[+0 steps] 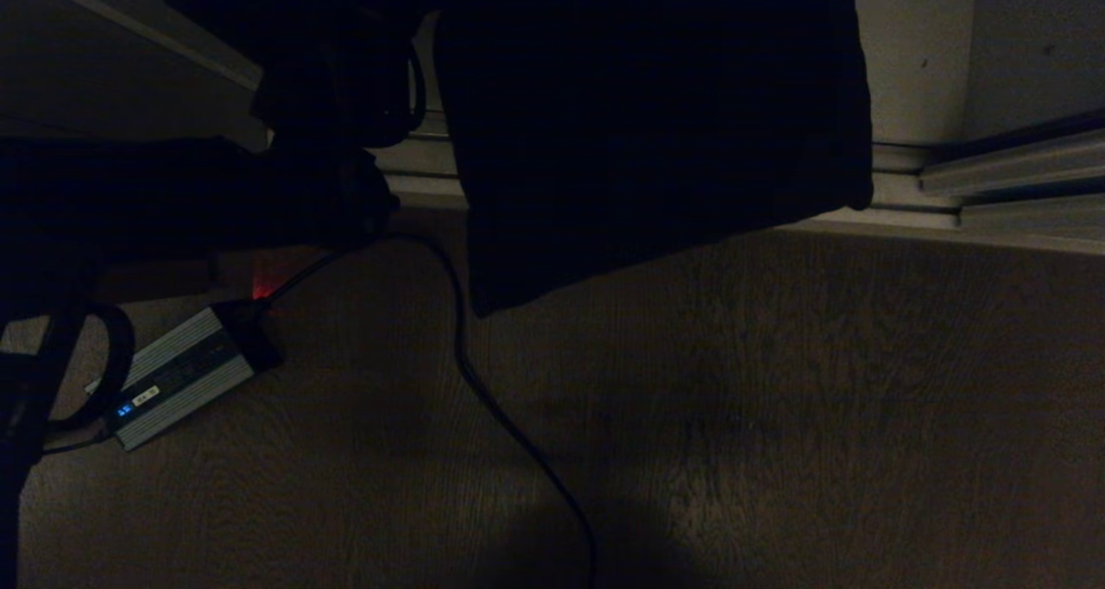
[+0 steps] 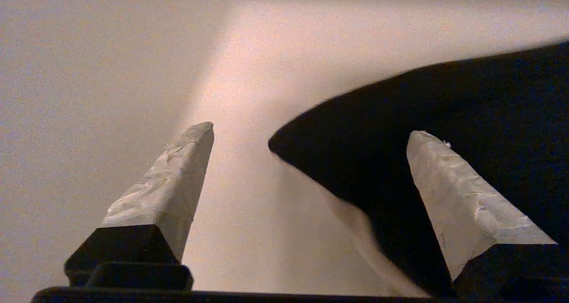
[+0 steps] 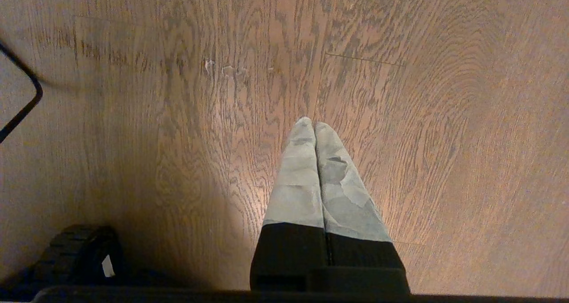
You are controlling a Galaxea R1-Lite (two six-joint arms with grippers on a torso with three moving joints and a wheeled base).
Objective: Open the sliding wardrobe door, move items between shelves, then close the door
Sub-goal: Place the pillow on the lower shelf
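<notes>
Left gripper (image 2: 311, 132) stands with its 2 tape-wrapped fingers (image 2: 173, 178) spread wide and nothing between them. Its wrist view shows a dark rounded corner of the cushion (image 2: 466, 125) reaching in beside one finger, lying against a pale off-white surface; whether that finger touches the fabric cannot be told. In the head view the cushion (image 1: 656, 123) is a large dark rectangular shape, its pattern lost in shadow, with its lower corner hanging out over the brown wood-grain floor (image 1: 777, 399). The left arm (image 1: 181, 192) is a dark mass at the left, just beside the cushion. Pale ribbed track rails (image 1: 1010, 170) run along the floor at the wardrobe's foot on the right, with a pale wall (image 1: 915, 45) above them.

Right gripper (image 3: 314, 124) points down at the wood-grain floor (image 3: 444, 116), its 2 taped fingers pressed together and holding nothing.

On the floor to the left lies a small silver box (image 1: 177, 377) with a black cable (image 1: 492, 399) curving away from it.
</notes>
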